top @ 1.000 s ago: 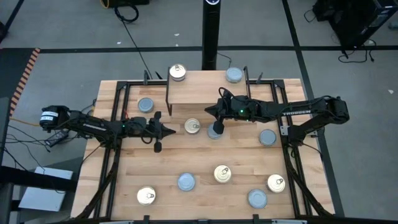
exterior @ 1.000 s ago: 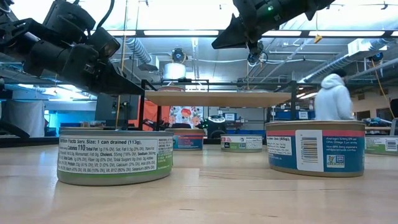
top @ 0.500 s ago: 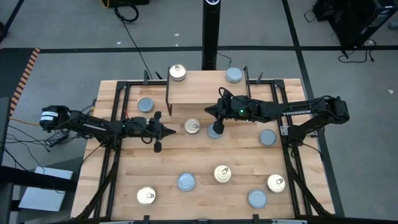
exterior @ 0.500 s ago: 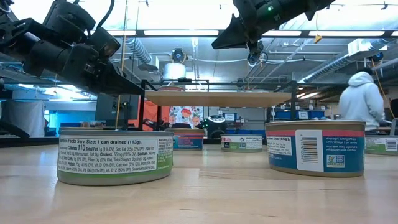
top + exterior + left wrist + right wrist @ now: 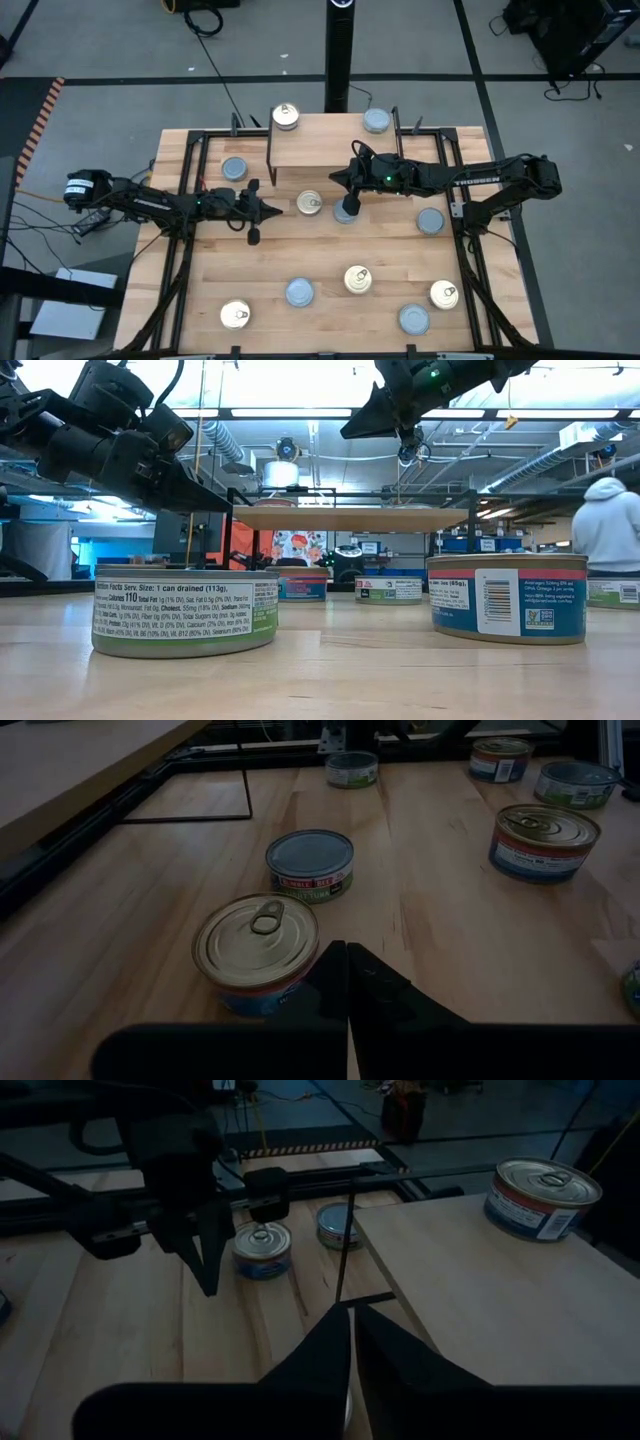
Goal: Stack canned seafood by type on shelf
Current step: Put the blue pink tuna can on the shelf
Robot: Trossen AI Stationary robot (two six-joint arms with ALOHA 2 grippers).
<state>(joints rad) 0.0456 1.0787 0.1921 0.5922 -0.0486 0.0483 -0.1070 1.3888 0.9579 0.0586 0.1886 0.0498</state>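
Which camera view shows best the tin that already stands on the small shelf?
The right wrist view: the gold-topped tin sits clearly on the shelf, with top and label visible. The high view shows only its top, at the shelf's back left corner. In the low view it is small and distant. The left wrist view misses it.

We see two matte black jointed arms, the right arm (image 5: 480,182) lettered in white along its forearm and lit by a small green lamp, the left arm (image 5: 150,200) carrying a white tag near its base.
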